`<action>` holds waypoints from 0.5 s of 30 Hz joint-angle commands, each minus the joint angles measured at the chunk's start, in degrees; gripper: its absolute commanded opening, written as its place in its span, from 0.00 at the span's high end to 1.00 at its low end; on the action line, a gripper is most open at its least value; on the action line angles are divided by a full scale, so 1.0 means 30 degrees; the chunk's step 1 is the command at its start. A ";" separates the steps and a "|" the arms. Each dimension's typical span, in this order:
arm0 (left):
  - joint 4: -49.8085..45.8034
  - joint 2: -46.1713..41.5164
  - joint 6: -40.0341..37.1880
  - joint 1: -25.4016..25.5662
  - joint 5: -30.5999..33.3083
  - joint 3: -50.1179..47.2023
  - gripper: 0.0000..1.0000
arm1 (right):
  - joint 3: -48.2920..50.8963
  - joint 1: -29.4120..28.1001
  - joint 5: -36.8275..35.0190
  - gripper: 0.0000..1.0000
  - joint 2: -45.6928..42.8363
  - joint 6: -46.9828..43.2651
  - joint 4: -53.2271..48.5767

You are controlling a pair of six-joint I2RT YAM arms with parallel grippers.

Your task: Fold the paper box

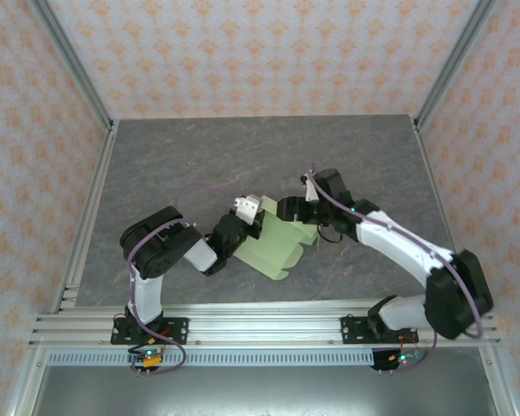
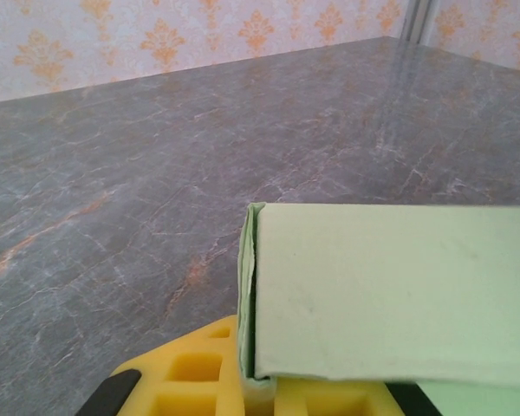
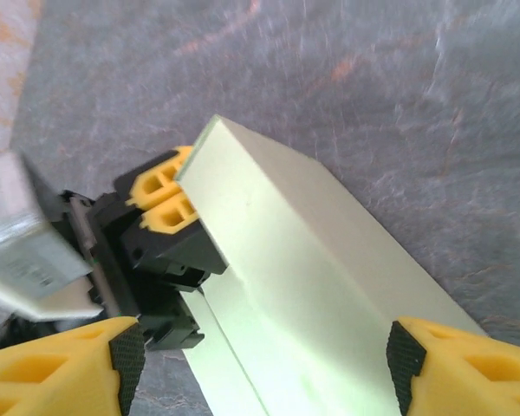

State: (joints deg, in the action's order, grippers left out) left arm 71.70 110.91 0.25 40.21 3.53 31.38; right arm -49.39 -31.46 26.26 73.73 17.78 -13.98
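Pale green card, half made: we see the paper box point(image 1: 276, 247) at the middle of the table point(image 1: 199, 156), one wall raised, left gripper point(image 3: 166, 201) pinching its corner, right gripper point(image 1: 284, 215) spread wide astride it; scalloped flaps point(image 1: 282, 270) apparently not yet tucked.

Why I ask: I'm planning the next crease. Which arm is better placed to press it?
Likely the right. The right gripper is open astride the paper box, free to close on it, while the left gripper is shut on its end, anchoring it.
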 commanded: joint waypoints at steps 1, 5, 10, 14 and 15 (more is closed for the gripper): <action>-0.1195 -0.0379 0.0304 -0.0260 0.0962 -0.0751 0.95 | 0.1617 0.0138 -0.2929 0.22 -0.2633 -0.1952 0.0745; -0.1524 -0.1290 0.0452 -0.0512 0.0969 -0.1191 0.96 | 0.4668 0.0504 -0.4470 0.18 -0.6031 -0.4455 0.2468; -0.1900 -0.1924 0.0427 -0.0873 0.0726 -0.1623 0.96 | 0.8478 0.0587 -0.5653 0.20 -0.9353 -0.7494 0.5765; -0.2027 -0.2200 0.0442 -0.1130 0.0278 -0.1801 0.97 | 0.8586 0.0640 -0.5655 0.22 -0.9383 -0.9551 0.4907; -0.2142 -0.2351 0.0393 -0.1210 0.0125 -0.1830 0.97 | 0.8574 0.0643 -0.5656 0.22 -0.9344 -0.9823 0.4845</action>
State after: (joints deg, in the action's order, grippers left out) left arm 68.34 105.58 0.69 37.41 4.36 27.05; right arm -23.11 -29.80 11.44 45.93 -4.71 -2.48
